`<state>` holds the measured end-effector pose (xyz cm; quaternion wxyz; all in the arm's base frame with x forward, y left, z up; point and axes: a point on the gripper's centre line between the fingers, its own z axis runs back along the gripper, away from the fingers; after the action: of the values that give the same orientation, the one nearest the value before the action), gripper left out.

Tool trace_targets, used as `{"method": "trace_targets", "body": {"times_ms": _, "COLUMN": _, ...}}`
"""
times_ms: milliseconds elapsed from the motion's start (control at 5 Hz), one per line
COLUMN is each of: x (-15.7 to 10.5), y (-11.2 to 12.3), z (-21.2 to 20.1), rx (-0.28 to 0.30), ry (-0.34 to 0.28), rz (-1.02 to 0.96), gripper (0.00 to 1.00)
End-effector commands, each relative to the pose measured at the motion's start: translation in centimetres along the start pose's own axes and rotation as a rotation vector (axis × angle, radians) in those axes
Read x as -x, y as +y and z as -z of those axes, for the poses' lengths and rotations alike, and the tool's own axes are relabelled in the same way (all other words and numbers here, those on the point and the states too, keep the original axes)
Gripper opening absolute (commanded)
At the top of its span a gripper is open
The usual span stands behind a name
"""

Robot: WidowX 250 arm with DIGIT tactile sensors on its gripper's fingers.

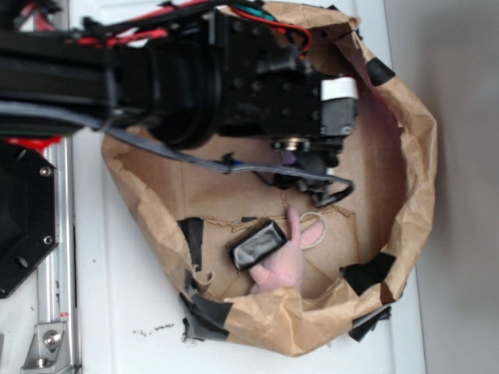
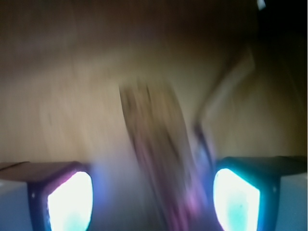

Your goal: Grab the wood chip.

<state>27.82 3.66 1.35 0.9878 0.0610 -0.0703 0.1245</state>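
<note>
While the hand point(image 2: 153, 192) waits wide open, the wood chip point(image 2: 156, 154) lies right between its fingers point(image 2: 70, 199), its long side pointing straight away.

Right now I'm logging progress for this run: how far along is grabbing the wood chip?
Done: the arm is over the paper-lined bin, and the wrist view shows the wood chip lying between the open pincer fingers. In hand: lining up on it, though the view is blurred. Left: closing on the chip and lifting it.
</note>
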Motion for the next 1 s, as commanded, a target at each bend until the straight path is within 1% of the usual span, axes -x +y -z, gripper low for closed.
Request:
{"method": "trace_targets", "body": {"times_ms": 0, "x": 0.7, "y": 0.5, "z": 0.3, "rx": -0.023, "ry": 0.018, "rz": 0.009, "gripper": 1.00}}
{"method": "trace_targets", "body": {"times_ms": 200, "x": 0.5, "y": 0.2, "z": 0.3, "rx": -0.029, "ry": 0.019, "rz": 0.017, "gripper": 1.00}}
{"method": "trace_targets", "body": {"times_ms": 400, "x": -0.3, "y": 0.4, "z": 0.8, "rx": -0.032, "ry": 0.014, "rz": 0.035, "gripper": 1.00}}
{"method": "trace_targets", "body": {"times_ms": 600, "x": -1.0, "y": 0.8, "z": 1.3, "rx": -0.054, "ry": 0.012, "rz": 0.055, "gripper": 1.00}}
{"method": "trace_targets", "body": {"times_ms": 800, "x": -1.2, "y": 1.1, "z": 1.6, "rx": -0.051, "ry": 0.016, "rz": 0.057, "gripper": 1.00}}
